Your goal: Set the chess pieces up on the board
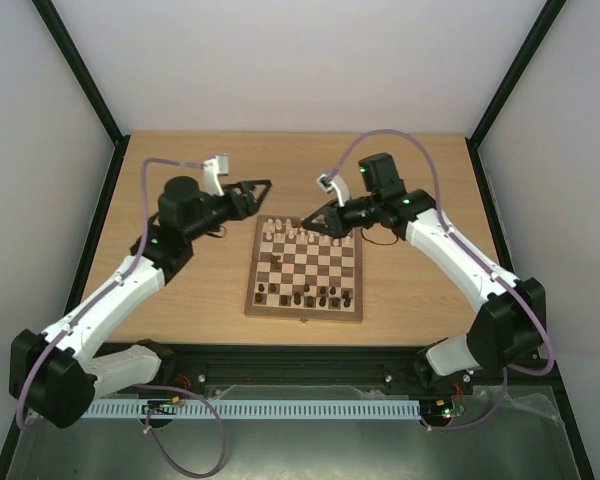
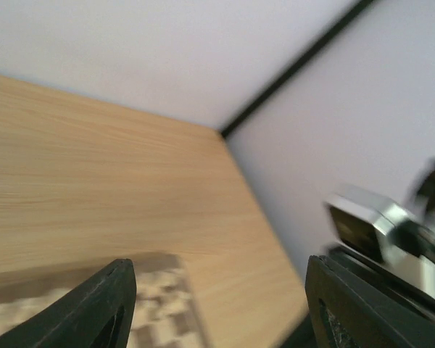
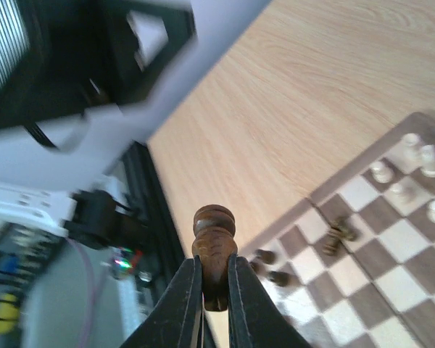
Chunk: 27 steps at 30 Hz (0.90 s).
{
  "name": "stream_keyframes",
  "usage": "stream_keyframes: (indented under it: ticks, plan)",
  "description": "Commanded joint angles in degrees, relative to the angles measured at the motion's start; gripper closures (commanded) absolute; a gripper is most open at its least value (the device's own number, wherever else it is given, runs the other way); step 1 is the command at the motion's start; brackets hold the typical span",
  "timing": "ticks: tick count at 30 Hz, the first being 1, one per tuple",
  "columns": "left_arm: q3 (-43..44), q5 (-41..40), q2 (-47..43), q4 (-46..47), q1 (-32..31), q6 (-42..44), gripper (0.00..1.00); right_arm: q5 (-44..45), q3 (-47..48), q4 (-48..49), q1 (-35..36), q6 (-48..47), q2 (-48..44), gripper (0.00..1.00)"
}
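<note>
Pinched tight in my right pincer (image 3: 214, 267) was a dark brown piece (image 3: 214, 235), held by the board's (image 1: 302, 314) far edge. My left pincer (image 2: 217, 290) gaped empty beside the board. Pale pieces (image 1: 298, 232) lined its far side and dark pieces (image 1: 315, 296) its near side, both rows unfinished.

Table (image 1: 410, 290): we see a pale wood-grain top, rectangular.
On it: we find one thing lying directly on the wood, the board (image 1: 302, 316).
Board's place: we see it flat near the table's middle, somewhat toward the near edge, with bare wood on every side.
Board's set: we read its sides as roughly parallel to the table's edges.
</note>
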Motion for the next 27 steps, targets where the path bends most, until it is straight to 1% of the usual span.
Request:
stream_keyframes:
  ticks: [1, 4, 6, 9, 11, 13, 20, 23, 27]
  plan:
    - [1.12, -2.41, -0.99, -20.73, 7.42, 9.66, 0.32, 15.87, 5.61, -17.84, 7.24, -15.01, 3.86, 0.92]
    - [-2.47, 2.10, -1.36, -16.97, 11.85, 7.07, 0.32, 23.18, 7.79, -20.67, 12.95, -18.40, 5.25, 0.92]
    - [-4.74, 4.57, -1.04, -15.04, 16.28, 6.06, 0.32, 27.50, 9.56, -22.24, 16.30, -20.01, 6.14, 0.92]
    - [-8.31, 5.63, -0.98, -13.31, 21.79, 5.86, 0.32, 32.35, 12.54, -25.33, 21.18, -22.96, 7.94, 0.92]
    - [-10.68, 5.50, -0.94, -12.49, 24.39, 6.44, 0.32, 35.51, 14.70, -27.92, 24.09, -24.92, 9.68, 0.93]
    - [-12.31, 8.72, -0.75, -11.59, 26.74, 4.70, 0.32, 38.99, 16.42, -29.83, 26.77, -26.33, 11.58, 0.93]
    - [-12.31, 11.42, -1.04, -10.53, 29.65, 4.11, 0.32, 45.08, 23.58, -34.13, 34.39, -28.60, 20.61, 0.93]
    - [-12.71, 12.24, -1.40, -9.95, 30.52, 3.56, 0.32, 47.74, 26.58, -36.90, 37.21, -29.38, 24.85, 0.95]
    - [-12.82, 12.52, -1.76, -9.86, 31.57, 3.40, 0.32, 50.88, 28.40, -38.64, 39.17, -29.51, 28.54, 0.96]
